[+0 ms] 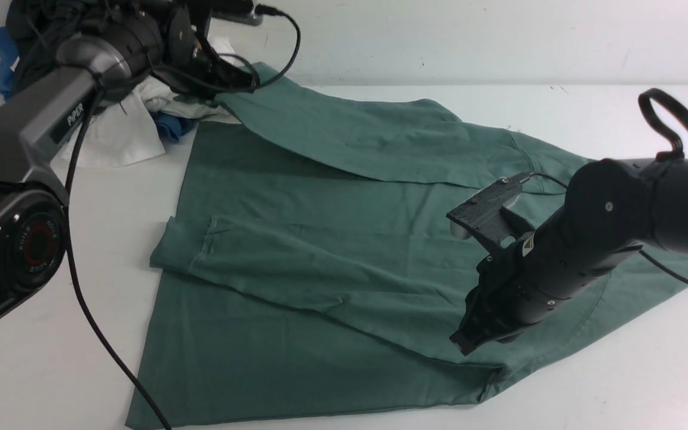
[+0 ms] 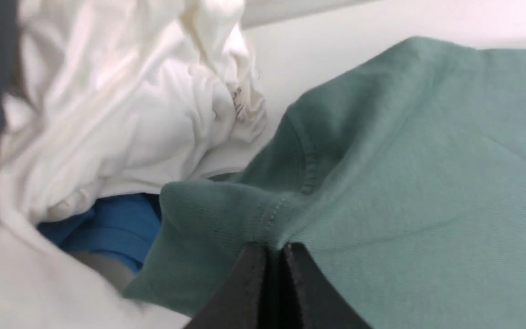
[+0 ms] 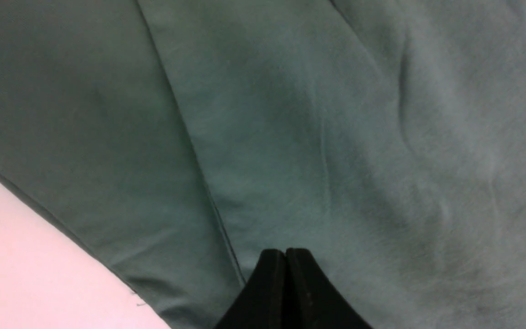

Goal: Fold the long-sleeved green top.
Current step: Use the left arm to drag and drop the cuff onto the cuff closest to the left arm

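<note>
- White garment lies against the pinched corner, far left; lifting could drag it.
- Left claw grips a far-left corner of the green long-sleeved top, spread across the counter; the small bite may slip.
- Right claw, closed on nothing visible, sits low over near-right cloth and could snag it.
</note>
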`<state>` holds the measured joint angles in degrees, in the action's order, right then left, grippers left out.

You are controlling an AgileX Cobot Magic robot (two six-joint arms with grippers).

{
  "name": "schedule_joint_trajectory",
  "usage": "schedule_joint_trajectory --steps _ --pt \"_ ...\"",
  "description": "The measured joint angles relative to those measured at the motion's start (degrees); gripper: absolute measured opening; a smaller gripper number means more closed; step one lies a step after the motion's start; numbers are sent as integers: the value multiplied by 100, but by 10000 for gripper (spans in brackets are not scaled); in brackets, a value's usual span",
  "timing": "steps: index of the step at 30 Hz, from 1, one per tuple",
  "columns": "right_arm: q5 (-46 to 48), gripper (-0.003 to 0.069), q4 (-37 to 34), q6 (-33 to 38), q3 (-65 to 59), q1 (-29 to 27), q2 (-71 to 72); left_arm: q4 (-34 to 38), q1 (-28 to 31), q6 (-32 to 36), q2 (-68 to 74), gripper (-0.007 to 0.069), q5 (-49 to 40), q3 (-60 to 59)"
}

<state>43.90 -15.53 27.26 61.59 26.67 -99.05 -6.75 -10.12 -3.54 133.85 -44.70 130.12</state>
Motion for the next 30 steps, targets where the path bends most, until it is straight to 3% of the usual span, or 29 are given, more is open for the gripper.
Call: schedule_joint_trajectory --steps 7,9,20,26,30 --pt "33 -15 552 -102 -6 0 153 0 -49 7 -464 13 -2235 125" --pt "33 -15 796 -269 -6 0 262 0 -49 7 -488 13 -2514 -31" --pt "76 -15 2107 -1696 -6 -14 677 482 -231 98 -789 13 -2585 -2070" --pt "-628 -15 2010 -2526 29 -545 633 395 -371 98 -905 13 -2574 -2102" --pt "-730 1 1601 -2454 471 -1000 302 375 -382 105 -1054 13 -2574 -2042"
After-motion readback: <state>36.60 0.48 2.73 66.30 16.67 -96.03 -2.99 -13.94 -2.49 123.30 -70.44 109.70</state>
